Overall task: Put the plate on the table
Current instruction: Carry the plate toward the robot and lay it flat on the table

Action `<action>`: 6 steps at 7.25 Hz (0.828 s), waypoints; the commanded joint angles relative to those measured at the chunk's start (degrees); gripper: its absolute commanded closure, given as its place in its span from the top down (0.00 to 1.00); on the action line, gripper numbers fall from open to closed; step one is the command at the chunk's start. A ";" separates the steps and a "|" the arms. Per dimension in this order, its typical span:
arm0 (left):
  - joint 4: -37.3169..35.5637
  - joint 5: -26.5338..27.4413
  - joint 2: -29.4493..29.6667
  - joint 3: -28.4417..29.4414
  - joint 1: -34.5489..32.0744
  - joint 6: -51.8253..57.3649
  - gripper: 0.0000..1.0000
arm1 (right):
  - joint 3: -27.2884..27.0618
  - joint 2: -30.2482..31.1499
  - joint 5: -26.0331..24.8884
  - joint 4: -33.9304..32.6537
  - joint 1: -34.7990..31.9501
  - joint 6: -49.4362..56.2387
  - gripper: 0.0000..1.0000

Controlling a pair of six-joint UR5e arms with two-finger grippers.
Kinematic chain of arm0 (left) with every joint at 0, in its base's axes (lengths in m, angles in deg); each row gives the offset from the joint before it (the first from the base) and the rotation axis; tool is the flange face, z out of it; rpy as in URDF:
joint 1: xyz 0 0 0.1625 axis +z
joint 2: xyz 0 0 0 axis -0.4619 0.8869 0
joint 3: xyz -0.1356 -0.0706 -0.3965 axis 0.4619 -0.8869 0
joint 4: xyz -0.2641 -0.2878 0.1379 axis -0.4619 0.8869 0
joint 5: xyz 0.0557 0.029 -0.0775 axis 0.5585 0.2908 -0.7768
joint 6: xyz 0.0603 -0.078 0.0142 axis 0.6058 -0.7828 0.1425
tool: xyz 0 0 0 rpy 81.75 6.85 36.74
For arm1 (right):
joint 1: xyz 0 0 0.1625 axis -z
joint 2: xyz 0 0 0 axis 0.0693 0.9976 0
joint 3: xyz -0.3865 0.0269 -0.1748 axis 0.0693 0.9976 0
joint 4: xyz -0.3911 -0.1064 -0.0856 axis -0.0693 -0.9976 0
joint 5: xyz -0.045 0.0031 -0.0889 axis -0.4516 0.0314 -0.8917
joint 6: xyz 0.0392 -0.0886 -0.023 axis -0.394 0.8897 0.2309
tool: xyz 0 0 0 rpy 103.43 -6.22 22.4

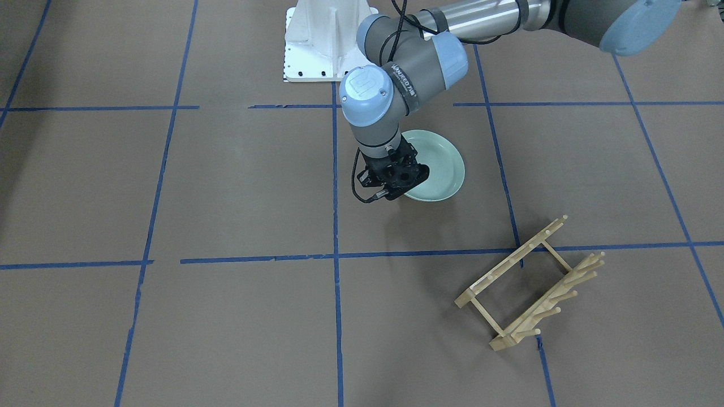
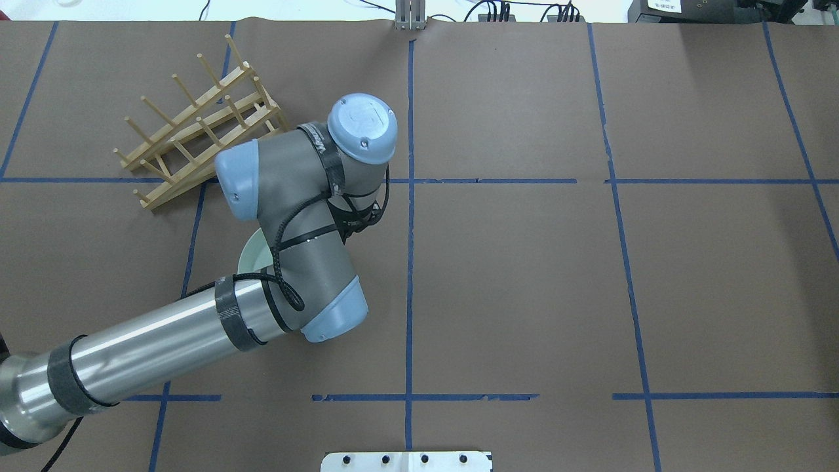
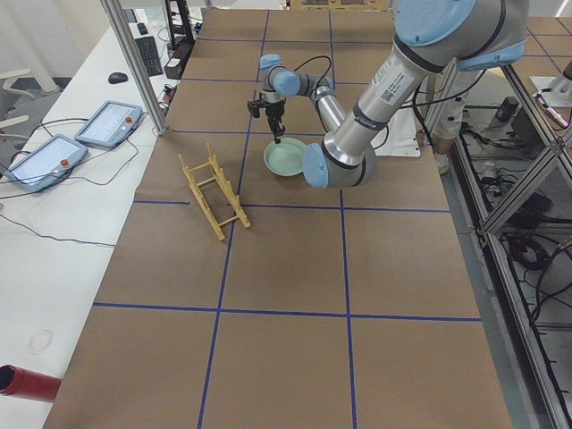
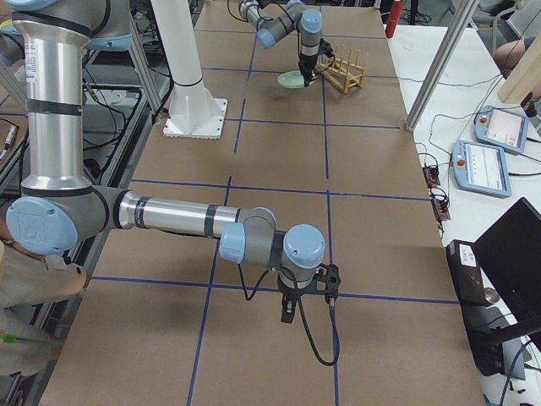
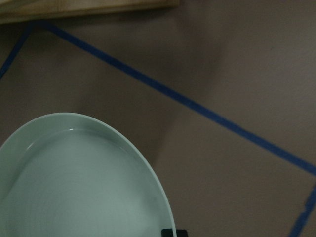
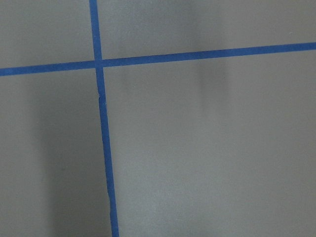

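The pale mint-green plate (image 1: 438, 164) lies level, low over or on the brown table (image 1: 226, 181); I cannot tell whether it touches. My left gripper (image 1: 396, 183) points down at the plate's rim on the side nearer the table's middle and looks shut on it. In the left wrist view the plate (image 5: 74, 182) fills the lower left, with one dark fingertip (image 5: 174, 233) on each side of its rim. In the overhead view only a sliver of the plate (image 2: 255, 252) shows under the arm. My right gripper (image 4: 287, 309) hangs over bare table; it is open.
The light wooden peg rack (image 1: 531, 288) stands with no plates in it, a little way from the plate on the operators' side; it also shows in the overhead view (image 2: 196, 124). The white robot base (image 1: 322, 39) is behind the plate. Blue tape lines cross the table.
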 commanded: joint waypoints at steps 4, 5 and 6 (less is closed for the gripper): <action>-0.70 2.21 0.38 -0.42 3.78 1.86 1.00 | 0.00 0.00 0.00 0.00 0.00 0.00 1.00; -3.57 2.04 0.38 -5.66 -0.49 7.79 1.00 | 0.00 0.00 0.00 0.00 0.00 0.00 1.00; -7.69 1.78 -0.49 -13.19 -8.80 17.68 1.00 | 0.00 0.00 0.00 0.00 0.00 0.00 1.00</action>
